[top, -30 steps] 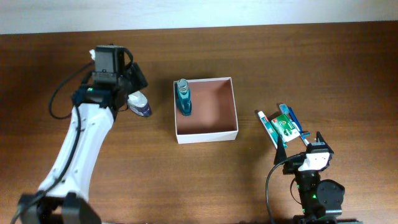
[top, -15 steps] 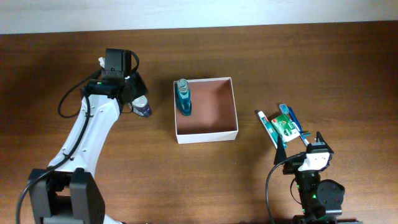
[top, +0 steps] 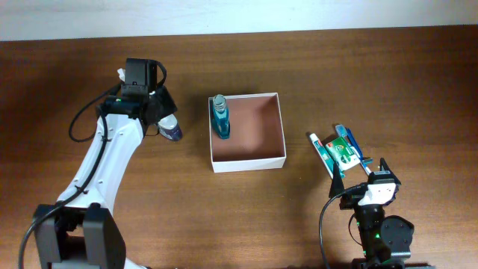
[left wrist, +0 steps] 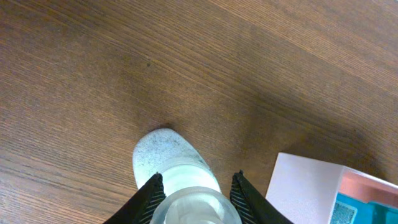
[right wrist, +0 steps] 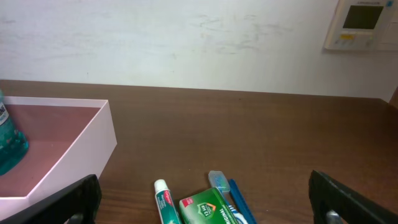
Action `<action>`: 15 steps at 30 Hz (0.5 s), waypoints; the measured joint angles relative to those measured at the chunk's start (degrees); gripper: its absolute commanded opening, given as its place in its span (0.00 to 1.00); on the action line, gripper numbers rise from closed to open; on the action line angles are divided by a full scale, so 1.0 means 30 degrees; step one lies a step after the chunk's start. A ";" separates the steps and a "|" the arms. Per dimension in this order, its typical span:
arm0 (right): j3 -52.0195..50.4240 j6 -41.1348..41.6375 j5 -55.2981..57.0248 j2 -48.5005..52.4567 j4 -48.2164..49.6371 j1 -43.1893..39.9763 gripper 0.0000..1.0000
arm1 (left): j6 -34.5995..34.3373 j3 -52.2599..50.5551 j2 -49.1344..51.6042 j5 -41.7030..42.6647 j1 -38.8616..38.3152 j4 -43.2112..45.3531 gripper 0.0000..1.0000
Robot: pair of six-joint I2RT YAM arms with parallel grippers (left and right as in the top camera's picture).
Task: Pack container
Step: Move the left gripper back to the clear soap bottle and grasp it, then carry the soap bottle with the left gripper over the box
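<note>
Left gripper [left wrist: 197,190] is clamped on a small bottle [top: 170,128], one finger on each side of it, in the left half of the table [top: 388,75]. Near it to the right, about mid-table, sits the container [top: 248,161], with a teal bottle [top: 219,118] upright in its far-left corner. Right gripper [top: 361,177] stands wide and empty by the table's near edge. Just beyond it lie a toothpaste tube [top: 323,153], a green box [top: 343,152] and a blue toothbrush [top: 352,142].
</note>
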 measured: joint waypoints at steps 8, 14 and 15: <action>0.0000 0.0007 0.0000 0.0000 0.0000 0.0000 0.99 | 0.0000 -0.0007 -0.0794 0.0007 -0.0007 -0.0364 0.25; 0.0000 0.0000 0.0000 0.0000 0.0000 0.0000 0.99 | 0.0000 0.0000 -0.1843 0.0095 -0.0007 -0.0561 0.25; 0.0000 0.0000 0.0000 0.0000 0.0000 0.0000 0.99 | 0.0000 0.0000 -0.1953 0.0211 -0.0007 -0.0670 0.25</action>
